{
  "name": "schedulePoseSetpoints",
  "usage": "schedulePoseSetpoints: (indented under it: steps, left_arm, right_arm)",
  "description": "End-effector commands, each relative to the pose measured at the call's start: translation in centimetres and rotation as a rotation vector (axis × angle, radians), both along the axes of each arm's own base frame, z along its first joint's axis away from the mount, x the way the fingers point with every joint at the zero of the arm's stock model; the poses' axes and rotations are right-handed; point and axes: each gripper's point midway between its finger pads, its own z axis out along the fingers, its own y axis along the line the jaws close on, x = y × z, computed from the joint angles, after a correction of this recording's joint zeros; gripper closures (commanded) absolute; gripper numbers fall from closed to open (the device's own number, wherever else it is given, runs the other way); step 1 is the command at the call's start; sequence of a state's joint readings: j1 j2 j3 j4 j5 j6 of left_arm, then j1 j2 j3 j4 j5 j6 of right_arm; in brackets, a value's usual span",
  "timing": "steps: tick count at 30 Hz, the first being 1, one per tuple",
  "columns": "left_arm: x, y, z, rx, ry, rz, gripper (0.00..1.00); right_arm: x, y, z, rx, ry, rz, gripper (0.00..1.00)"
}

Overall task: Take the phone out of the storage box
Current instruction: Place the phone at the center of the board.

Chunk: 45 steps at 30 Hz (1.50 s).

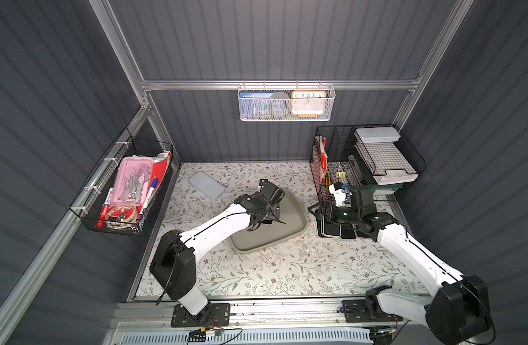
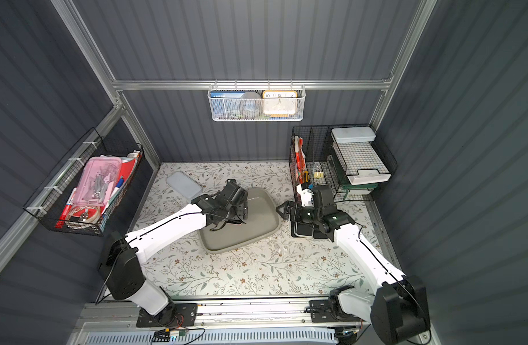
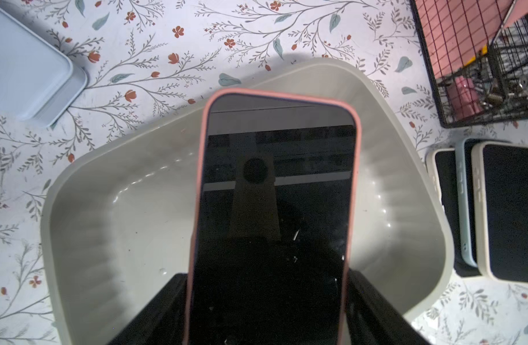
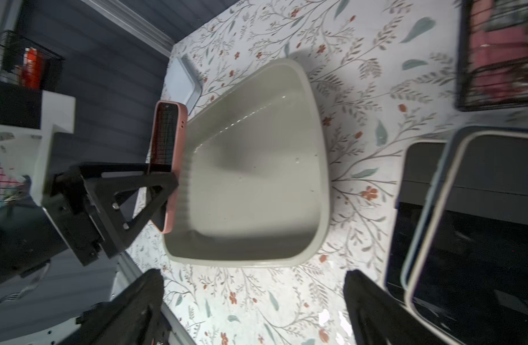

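The phone (image 3: 274, 209), dark-screened in a pink case, is clamped by its long edges between the fingers (image 3: 167, 301) of my left gripper (image 3: 267, 286). It hangs tilted above the storage box (image 3: 122, 224), a grey-beige tray with nothing else showing inside. From the right wrist view the phone (image 4: 167, 149) stands lifted over the box (image 4: 256, 185) near one side. In both top views the left gripper (image 1: 270, 209) (image 2: 235, 209) hovers over the box (image 1: 298, 227) (image 2: 268, 227) and hides the phone. My right gripper (image 1: 316, 210) (image 4: 253, 286) stands open and empty beside the box.
Several other phones (image 1: 334, 230) (image 3: 510, 215) lie side by side on the floral table under the right arm. A pale bluish slab (image 1: 206, 184) lies at the back left. Black wire baskets stand at the back right (image 1: 367, 161) and hang on the left wall (image 1: 125, 185).
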<state>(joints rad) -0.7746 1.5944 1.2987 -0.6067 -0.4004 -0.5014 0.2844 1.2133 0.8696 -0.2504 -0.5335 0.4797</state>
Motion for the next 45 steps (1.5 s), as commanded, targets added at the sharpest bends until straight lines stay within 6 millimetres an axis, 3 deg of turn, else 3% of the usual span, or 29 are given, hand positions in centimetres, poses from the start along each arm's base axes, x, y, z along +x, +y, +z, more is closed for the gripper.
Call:
schedulePoseSetpoints:
  steps: [1,6,16,30,37,39,45]
  left_arm:
    - [0.4,-0.6,3.4,-0.021,-0.131,-0.105,0.56]
    - [-0.5,-1.7,5.0,-0.066,-0.175,-0.22,0.58]
    - [-2.3,-3.2,6.2,-0.15,-0.192,-0.36,0.6]
    - [-3.2,-3.9,7.5,-0.216,-0.204,-0.408,0.6]
    - [-3.6,-3.9,7.5,-0.225,-0.201,-0.419,0.59]
    - [-3.5,-3.8,7.3,-0.221,-0.2,-0.417,0.53]
    - [-3.0,-3.6,6.2,-0.203,-0.188,-0.381,0.18]
  right_arm:
    - [0.8,3.0,3.2,0.154,-0.003,0.044,0.03]
    - [1.3,6.0,3.4,0.205,0.03,0.067,0.06]
    - [2.5,9.8,3.8,0.227,0.044,0.092,0.3]
    - [3.1,12.9,3.1,0.247,0.06,0.113,0.47]
    - [3.4,13.8,3.3,0.274,0.057,0.129,0.66]
    - [3.4,13.8,3.5,0.278,0.055,0.126,0.73]
    - [3.6,13.2,3.7,0.279,0.034,0.094,0.98]
